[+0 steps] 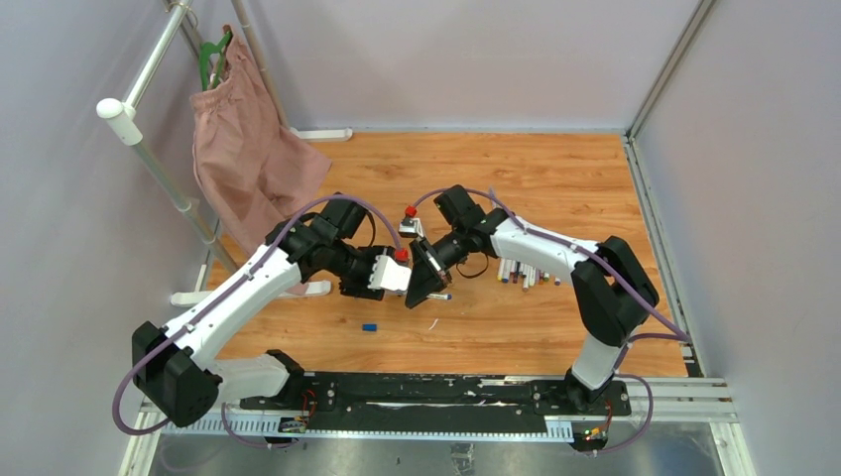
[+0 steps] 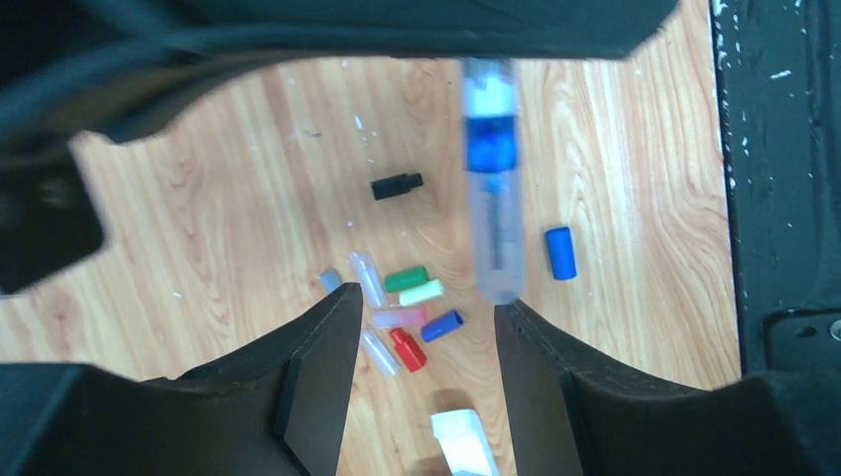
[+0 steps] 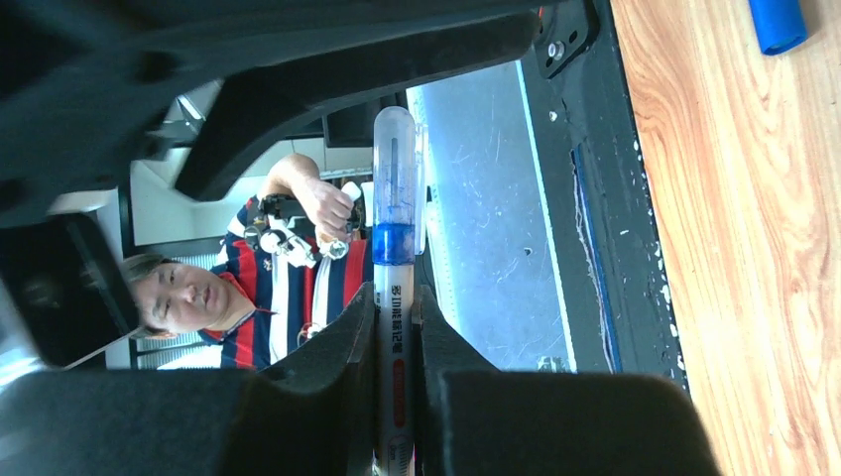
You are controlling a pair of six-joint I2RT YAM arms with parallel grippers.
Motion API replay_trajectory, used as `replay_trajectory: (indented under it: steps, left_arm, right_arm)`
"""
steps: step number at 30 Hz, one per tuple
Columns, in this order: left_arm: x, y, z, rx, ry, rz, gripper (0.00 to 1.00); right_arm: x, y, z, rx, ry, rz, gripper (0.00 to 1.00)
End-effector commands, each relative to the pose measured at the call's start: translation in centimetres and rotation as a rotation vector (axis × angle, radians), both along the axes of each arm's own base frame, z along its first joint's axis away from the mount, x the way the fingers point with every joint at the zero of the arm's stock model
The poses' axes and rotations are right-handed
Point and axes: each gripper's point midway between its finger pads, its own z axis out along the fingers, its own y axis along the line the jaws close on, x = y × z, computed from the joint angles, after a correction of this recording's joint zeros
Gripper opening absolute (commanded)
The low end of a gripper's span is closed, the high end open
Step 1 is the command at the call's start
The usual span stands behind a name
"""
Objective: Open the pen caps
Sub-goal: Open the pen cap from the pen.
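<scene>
My right gripper (image 3: pixel 395 293) (image 1: pixel 424 280) is shut on a white pen (image 3: pixel 394 347). The pen's clear cap (image 3: pixel 395 164) with a blue collar sticks out past the fingertips. In the left wrist view that capped end (image 2: pixel 493 198) hangs just above the right finger of my open, empty left gripper (image 2: pixel 426 312) (image 1: pixel 392 275). Below on the wood lie several loose pen caps: black (image 2: pixel 397 185), blue (image 2: pixel 560 252), green (image 2: pixel 407 279), pink (image 2: pixel 399 317), red (image 2: pixel 407 349) and a second blue one (image 2: pixel 441 325). One blue cap (image 1: pixel 369 326) lies alone near the front.
A bundle of several pens (image 1: pixel 521 270) lies right of the grippers. A pink cloth (image 1: pixel 248 159) hangs on a white rack (image 1: pixel 149 149) at the back left. The black base rail (image 1: pixel 426 392) runs along the near edge.
</scene>
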Motion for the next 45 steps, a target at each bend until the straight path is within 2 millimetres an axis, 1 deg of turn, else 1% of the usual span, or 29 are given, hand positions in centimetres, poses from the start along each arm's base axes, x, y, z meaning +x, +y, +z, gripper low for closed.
replay_trajectory:
  steps: [1, 8, 12, 14, 17, 21, 27, 29, 34, 37, 40, 42, 45]
  left_arm:
    - [-1.2, 0.7, -0.9, 0.043, 0.009, -0.045, 0.58]
    - [-2.0, -0.2, 0.7, -0.036, 0.007, -0.077, 0.58]
    - [-2.6, -1.1, 1.4, -0.085, 0.051, -0.082, 0.55]
    - [-3.0, -1.7, 1.6, -0.105, 0.076, -0.090, 0.50]
    - [-3.5, -2.3, 1.7, -0.120, 0.108, -0.101, 0.38]
    - [-3.7, -2.6, 1.3, -0.114, 0.136, -0.106, 0.27]
    - [-3.7, -2.9, 0.4, -0.091, 0.173, -0.098, 0.24]
    - [-3.7, -3.1, 0.3, -0.088, 0.192, -0.091, 0.25]
    - [-3.5, -3.6, 0.1, -0.085, 0.224, -0.081, 0.31]
    - [-3.4, -3.9, 0.2, -0.089, 0.243, -0.070, 0.31]
    - [-3.3, -3.9, 0.4, -0.089, 0.249, -0.057, 0.23]
    - [-3.3, -3.8, 0.4, -0.086, 0.242, -0.053, 0.18]
    - [-3.4, -3.7, 0.4, -0.086, 0.240, -0.048, 0.16]
  right_arm:
    - [0.4, -0.7, 1.6, 0.052, -0.035, -0.016, 0.00]
    - [0.7, -0.5, 1.2, 0.038, -0.013, -0.017, 0.00]
    - [1.1, -0.2, 0.8, 0.028, -0.004, -0.021, 0.00]
    - [1.4, 0.1, 0.8, 0.025, 0.001, -0.022, 0.00]
    - [1.7, 0.4, 0.6, 0.018, 0.012, -0.024, 0.00]
    - [2.2, 0.7, 0.3, 0.010, 0.021, -0.030, 0.00]
    - [2.7, 1.2, -0.3, -0.002, 0.022, -0.041, 0.00]
    - [2.8, 1.4, -0.3, -0.002, 0.021, -0.041, 0.00]
    - [2.9, 1.9, -0.3, -0.001, 0.008, -0.042, 0.00]
    - [3.0, 2.1, -0.2, 0.002, -0.016, -0.044, 0.00]
    - [3.0, 2.2, -0.1, 0.010, -0.053, -0.046, 0.00]
    - [2.9, 1.9, -0.5, -0.008, -0.101, -0.049, 0.00]
    - [2.7, 1.2, -1.3, -0.052, -0.172, -0.046, 0.00]
